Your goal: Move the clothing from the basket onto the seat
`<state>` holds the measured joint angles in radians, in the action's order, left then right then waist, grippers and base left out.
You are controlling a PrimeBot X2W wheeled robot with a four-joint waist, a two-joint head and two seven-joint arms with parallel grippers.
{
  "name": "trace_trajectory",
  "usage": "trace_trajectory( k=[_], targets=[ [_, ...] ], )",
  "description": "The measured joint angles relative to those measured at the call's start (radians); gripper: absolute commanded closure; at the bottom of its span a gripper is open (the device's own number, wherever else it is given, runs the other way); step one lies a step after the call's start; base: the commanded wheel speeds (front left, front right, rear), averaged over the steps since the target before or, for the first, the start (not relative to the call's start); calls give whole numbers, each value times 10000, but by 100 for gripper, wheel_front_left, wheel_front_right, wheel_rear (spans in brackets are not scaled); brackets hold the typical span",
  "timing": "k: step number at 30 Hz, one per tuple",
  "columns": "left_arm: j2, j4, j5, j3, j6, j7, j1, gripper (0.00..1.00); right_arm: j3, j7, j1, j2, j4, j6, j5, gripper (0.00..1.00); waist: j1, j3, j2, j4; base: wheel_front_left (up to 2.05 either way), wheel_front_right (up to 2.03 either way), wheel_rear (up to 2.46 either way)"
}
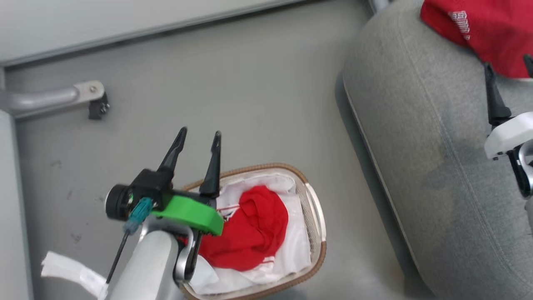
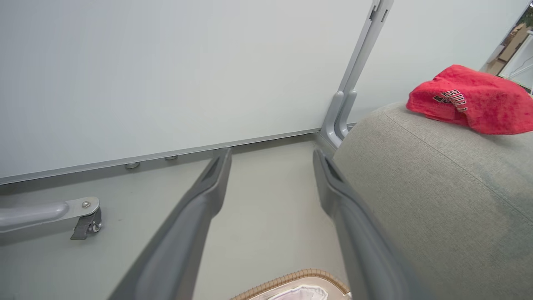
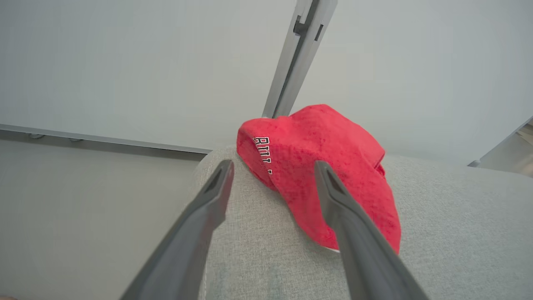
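Head view: the left gripper (image 1: pixel 200 133) is hovering over the basket (image 1: pixel 318 216) rim, its fingers (image 1: pixel 213 162) spread and empty. The striped-trim red garment (image 1: pixel 250 231) is lying in the liner (image 1: pixel 300 246) at 5 o'clock of them.

Left wrist view: floor (image 2: pixel 266 216) is showing between the fingers, with the seat (image 2: pixel 437 187) rising at 3 o'clock.

Right wrist view: the right gripper (image 3: pixel 273 164) is pointing, released, at the lettered red garment (image 3: pixel 354 175), which is lying on the seat at 12 o'clock. Its right finger is overlapping the cloth.
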<state>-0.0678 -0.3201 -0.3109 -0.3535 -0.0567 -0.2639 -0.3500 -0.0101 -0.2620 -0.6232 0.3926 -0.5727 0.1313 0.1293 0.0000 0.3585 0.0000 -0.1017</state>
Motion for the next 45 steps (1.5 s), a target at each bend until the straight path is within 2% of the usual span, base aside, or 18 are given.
trace_trajectory(
  k=[6,15,25,32,45],
  targets=[
    [104,255,58,949,219,0,919,0,71,2,201,-604,337,0,-61,0,0,-969,0,289,0,0,0],
    [153,570,142,2079,481,0,2177,0,65,-6,1131,-1856,1135,0,-171,0,0,-2066,0,929,0,0,0],
    [173,608,-79,2257,625,0,3383,0,-6,-12,2977,-2947,1956,0,-339,0,0,-3069,0,1382,0,0,0],
    [174,685,-407,2102,759,0,3927,0,15,-12,4016,-3346,2305,0,-309,0,-1,-3517,0,1513,0,0,0],
    [176,560,-474,1868,842,0,4024,0,38,-12,5283,-3434,2508,0,155,0,0,-3748,0,1606,0,0,0]
  ],
)
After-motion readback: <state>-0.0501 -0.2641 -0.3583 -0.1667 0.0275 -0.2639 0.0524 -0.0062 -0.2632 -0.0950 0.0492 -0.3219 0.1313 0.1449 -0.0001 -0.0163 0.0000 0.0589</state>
